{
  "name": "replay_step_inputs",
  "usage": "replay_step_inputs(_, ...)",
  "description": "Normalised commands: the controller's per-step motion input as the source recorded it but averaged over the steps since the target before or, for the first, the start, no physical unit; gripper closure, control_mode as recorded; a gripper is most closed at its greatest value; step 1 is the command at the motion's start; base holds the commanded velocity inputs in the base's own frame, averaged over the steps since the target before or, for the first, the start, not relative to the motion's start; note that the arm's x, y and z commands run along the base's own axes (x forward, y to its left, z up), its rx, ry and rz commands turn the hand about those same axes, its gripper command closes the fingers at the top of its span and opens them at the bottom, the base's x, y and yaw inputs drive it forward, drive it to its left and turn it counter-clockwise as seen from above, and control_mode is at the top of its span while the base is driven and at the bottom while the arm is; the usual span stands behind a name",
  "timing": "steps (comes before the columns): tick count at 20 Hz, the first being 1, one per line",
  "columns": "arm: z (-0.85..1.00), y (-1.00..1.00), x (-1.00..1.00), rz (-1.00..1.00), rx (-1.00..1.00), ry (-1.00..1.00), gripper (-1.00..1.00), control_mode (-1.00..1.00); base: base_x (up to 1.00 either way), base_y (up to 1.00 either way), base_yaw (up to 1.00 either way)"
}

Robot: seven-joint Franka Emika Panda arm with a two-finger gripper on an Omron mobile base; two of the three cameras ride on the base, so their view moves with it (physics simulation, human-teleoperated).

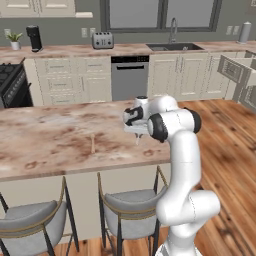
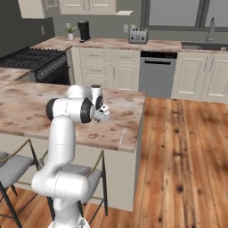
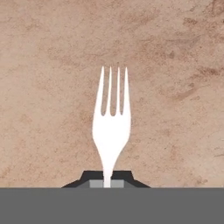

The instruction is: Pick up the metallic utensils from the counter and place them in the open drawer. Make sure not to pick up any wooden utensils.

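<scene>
A white fork (image 3: 111, 127) stands by its handle between my fingertips, and my gripper (image 3: 107, 181) is shut on it, with its tines over the beige marbled counter (image 3: 52, 65). In the base views the gripper (image 1: 138, 136) (image 2: 95, 122) hangs just above the counter (image 1: 45, 140) near its right end. To the left of the gripper a pale tan wooden utensil (image 1: 92, 145) lies flat. Another slim pale utensil (image 2: 121, 137) lies close to the counter's right edge. An open cream drawer (image 1: 231, 69) juts out at the far right, across the wooden floor.
Two grey stools (image 1: 127, 212) (image 1: 30, 225) stand under the counter's near side. The back counter holds a sink (image 1: 172, 46), a toaster (image 1: 103, 40) and a coffee maker (image 1: 34, 38). A black stove (image 1: 11, 85) is at the left.
</scene>
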Motion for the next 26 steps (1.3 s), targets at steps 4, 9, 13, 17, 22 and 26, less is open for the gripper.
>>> replay_step_inputs(4,-1.0,-0.84,-0.49,0.09,0.04,0.0,1.0,-1.0,0.0,0.0,0.0)
replay_step_inputs(9,-1.0,-0.18,-0.41,0.06,-0.11,0.0,1.0,-1.0,0.0,0.0,0.0)
replay_step_inputs(13,-0.97,-0.18,-0.53,0.07,-0.21,-0.05,1.0,-1.0,0.0,0.0,0.0)
replay_step_inputs(17,0.07,-0.22,-0.24,0.07,-0.09,-0.08,1.0,-1.0,0.0,0.0,0.0)
replay_step_inputs(22,0.59,-0.02,-0.03,0.12,-0.08,0.0,1.0,-1.0,0.0,0.0,0.0)
replay_step_inputs(26,0.98,-0.07,-0.29,0.08,-0.02,0.06,1.0,-1.0,0.0,0.0,0.0)
